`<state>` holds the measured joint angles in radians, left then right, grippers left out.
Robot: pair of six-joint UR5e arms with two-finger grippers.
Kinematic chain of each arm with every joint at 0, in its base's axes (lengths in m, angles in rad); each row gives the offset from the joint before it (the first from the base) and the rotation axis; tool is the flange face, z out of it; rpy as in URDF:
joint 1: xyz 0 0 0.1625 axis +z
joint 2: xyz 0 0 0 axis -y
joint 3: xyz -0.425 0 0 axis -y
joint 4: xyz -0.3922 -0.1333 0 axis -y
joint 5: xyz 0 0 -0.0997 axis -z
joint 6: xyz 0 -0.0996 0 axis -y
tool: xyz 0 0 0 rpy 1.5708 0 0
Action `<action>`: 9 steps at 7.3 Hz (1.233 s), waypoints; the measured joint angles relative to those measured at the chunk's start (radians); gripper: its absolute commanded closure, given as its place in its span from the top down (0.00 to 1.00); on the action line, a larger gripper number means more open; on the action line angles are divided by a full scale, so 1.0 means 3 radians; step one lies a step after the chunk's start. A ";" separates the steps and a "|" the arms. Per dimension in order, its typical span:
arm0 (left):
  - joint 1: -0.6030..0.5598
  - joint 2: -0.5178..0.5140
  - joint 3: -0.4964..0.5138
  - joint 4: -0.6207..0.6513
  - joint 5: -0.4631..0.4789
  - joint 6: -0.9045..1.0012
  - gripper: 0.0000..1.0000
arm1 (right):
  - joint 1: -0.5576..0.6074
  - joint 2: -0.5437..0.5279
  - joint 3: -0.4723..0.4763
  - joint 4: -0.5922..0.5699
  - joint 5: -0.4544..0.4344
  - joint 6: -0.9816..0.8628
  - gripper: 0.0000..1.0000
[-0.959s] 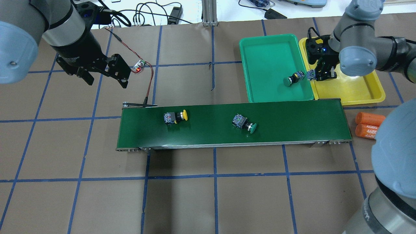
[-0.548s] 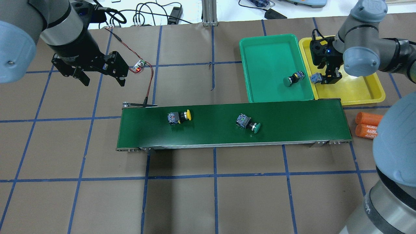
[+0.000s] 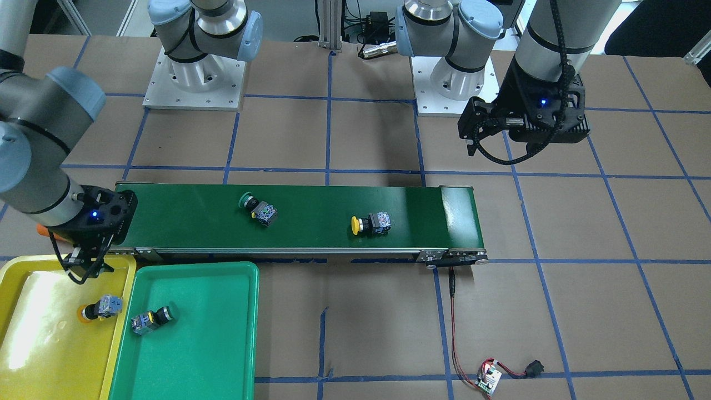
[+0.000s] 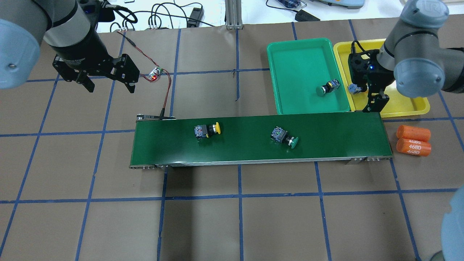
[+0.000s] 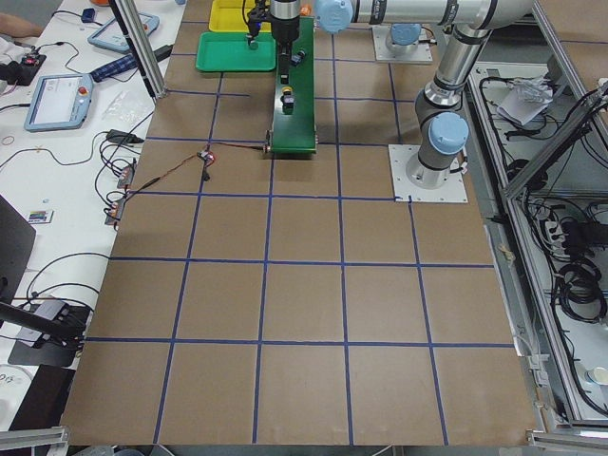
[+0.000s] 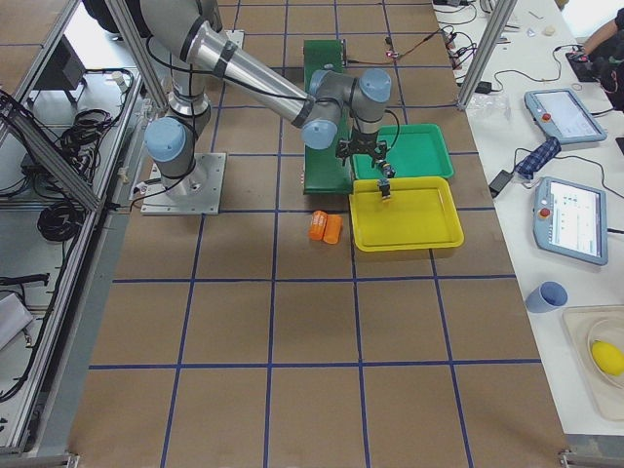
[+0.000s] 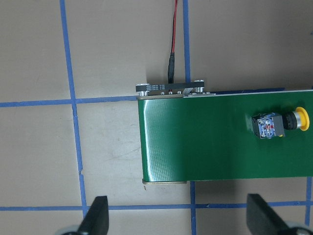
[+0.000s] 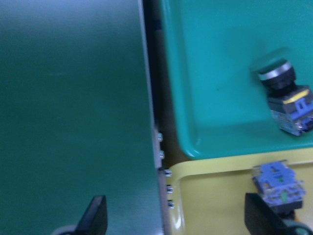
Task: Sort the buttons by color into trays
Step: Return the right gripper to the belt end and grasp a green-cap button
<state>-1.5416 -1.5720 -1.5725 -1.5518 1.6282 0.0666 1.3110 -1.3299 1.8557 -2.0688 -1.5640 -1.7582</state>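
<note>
Two buttons ride the dark green belt (image 4: 246, 148): a yellow-capped one (image 4: 206, 130) (image 7: 279, 124) to the left and a green-capped one (image 4: 284, 137) (image 3: 258, 209) to the right. In the green tray (image 4: 301, 61) lies another green-capped button (image 4: 326, 88) (image 8: 283, 93). A button with a yellow cap (image 3: 101, 308) (image 8: 276, 183) lies in the yellow tray (image 4: 406, 105) by its left rim. My right gripper (image 4: 375, 102) (image 8: 176, 218) hangs open and empty over the near corner of the yellow tray, beside the belt's end. Also open and empty, my left gripper (image 4: 110, 87) hovers beyond the belt's left end.
Two orange cylinders (image 4: 413, 140) marked 4680 lie right of the belt's end. A small circuit board (image 4: 156, 74) with red wires sits near my left gripper, its lead running to the belt's corner. Brown table with blue tape lines stretches in front of the belt.
My right gripper has let go of the yellow-capped button in the yellow tray and drawn back toward the belt. Both buttons on the belt have drifted right. My left gripper shifted slightly left.
</note>
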 measured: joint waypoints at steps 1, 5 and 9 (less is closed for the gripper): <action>0.0000 0.0033 -0.0005 -0.0018 0.0002 -0.0001 1.00 | 0.0001 -0.0234 0.0288 -0.0001 0.0022 0.0025 1.00; 0.0032 0.0086 -0.0026 -0.0063 0.0017 -0.0286 1.00 | 0.0062 -0.0582 0.0775 -0.0028 0.0135 0.0480 1.00; 0.0069 -0.0112 0.0263 -0.0284 0.0046 -0.0336 1.00 | 0.0249 -0.0546 0.0763 -0.0101 0.0107 0.0841 1.00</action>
<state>-1.5208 -1.6054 -1.4934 -1.6371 1.6420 -0.0344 1.3856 -1.4936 2.0847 -2.0991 -1.5319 -1.5060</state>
